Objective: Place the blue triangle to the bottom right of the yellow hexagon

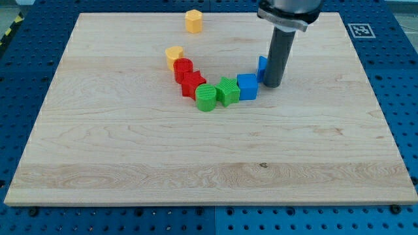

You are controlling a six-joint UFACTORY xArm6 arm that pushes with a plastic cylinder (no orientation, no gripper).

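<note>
The blue triangle (262, 67) shows only as a sliver at the left side of my rod, right of the board's middle. My tip (272, 85) rests on the board, touching or nearly touching the triangle's right side. The yellow hexagon (194, 21) stands alone near the view's top, well up and left of the triangle. A blue cube (247, 86) sits just below and left of the triangle.
A curved row runs left from the blue cube: a green star-like block (228, 91), a green cylinder (206, 97), two red blocks (192, 83) (183, 69) and a yellow heart-like block (174, 55). The wooden board (130, 163) lies on a blue perforated table.
</note>
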